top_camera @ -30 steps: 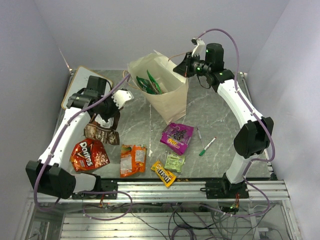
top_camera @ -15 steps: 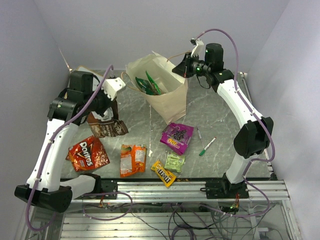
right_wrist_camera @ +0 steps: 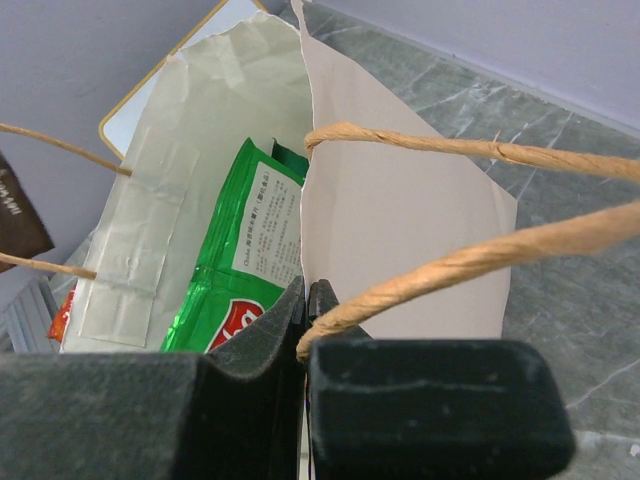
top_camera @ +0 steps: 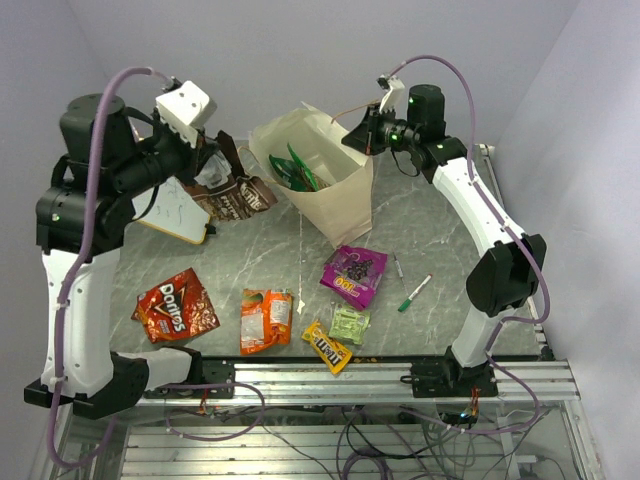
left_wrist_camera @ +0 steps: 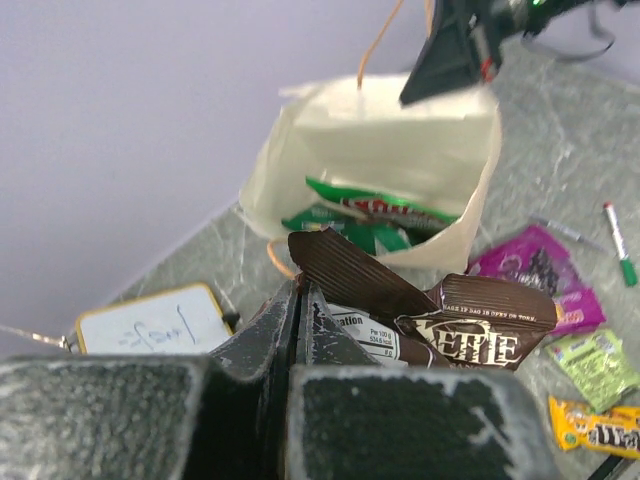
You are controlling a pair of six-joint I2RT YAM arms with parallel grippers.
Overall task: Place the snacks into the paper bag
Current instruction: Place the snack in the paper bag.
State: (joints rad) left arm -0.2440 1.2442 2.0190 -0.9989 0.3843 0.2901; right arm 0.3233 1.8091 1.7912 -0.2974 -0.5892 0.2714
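My left tool [left_wrist_camera: 299, 300] is clamped on the brown bag [top_camera: 240, 197], held in the air over the bench's [top_camera: 430, 230] far-left corner, just beside the paper bag [top_camera: 345, 205]. My right tool [right_wrist_camera: 305, 300] is closed on that bag's rim near the far edge, and green bags [top_camera: 295, 170] sit inside.

Bright even light, blurry wrist foregrounds

The grey marbled table [top_camera: 440, 235] carries the paper bag [top_camera: 335, 205], upright toward the back, and a whiteboard [top_camera: 180, 215] at the left rear. Nearer lie the red Doritos [top_camera: 178, 307], orange bag [top_camera: 266, 320], yellow M&M's [top_camera: 327, 347] and small pale green packet [top_camera: 349, 323]. The purple pouch [top_camera: 354, 274] lies just behind that packet, with a green-capped marker [top_camera: 413, 293] and a grey pen [top_camera: 399, 270] to its right.
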